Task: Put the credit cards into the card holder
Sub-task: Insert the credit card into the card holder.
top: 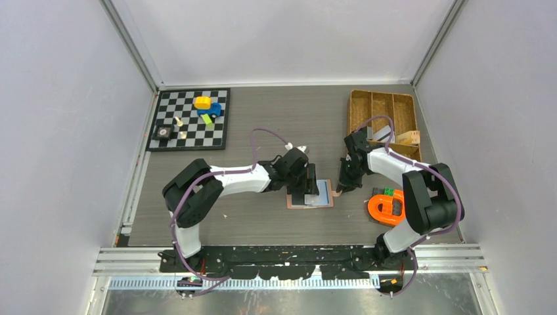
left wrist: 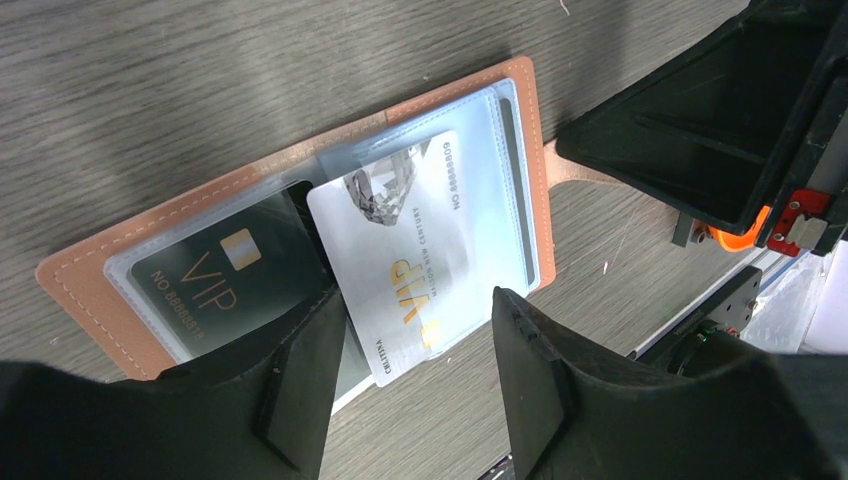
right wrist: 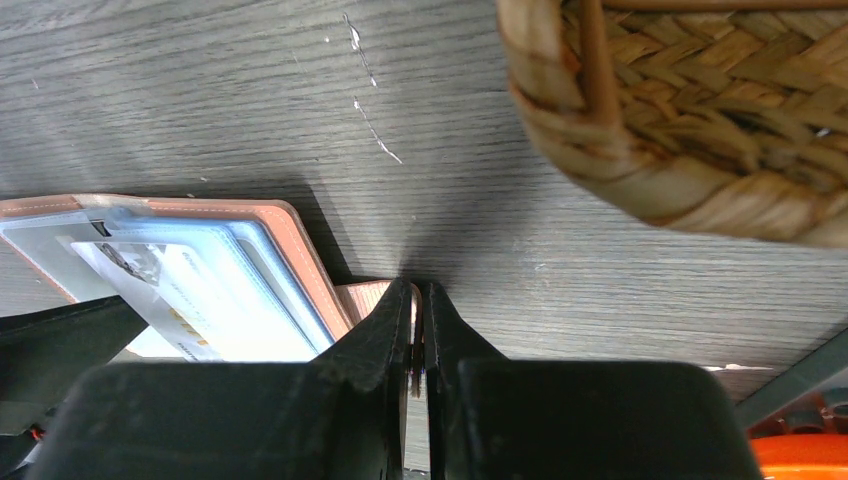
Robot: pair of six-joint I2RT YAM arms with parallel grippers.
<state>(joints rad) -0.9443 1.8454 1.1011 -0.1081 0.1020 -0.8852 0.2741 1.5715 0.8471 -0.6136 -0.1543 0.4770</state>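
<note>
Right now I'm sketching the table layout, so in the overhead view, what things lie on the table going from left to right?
Left to right: chessboard → pink wallet → wicker tray.

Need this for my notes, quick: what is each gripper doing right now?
Left gripper: open, straddling the white card.
Right gripper: shut on the card holder, pinching its strap tab.

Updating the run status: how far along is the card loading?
Done: black plastic VIP card sits inside the open salmon-pink leather-like card holder. In hand: pale silver VIP card is partly slotted, crooked, between the fingers of the open left gripper; right gripper pinches the holder's tab. Left: push it home.
</note>
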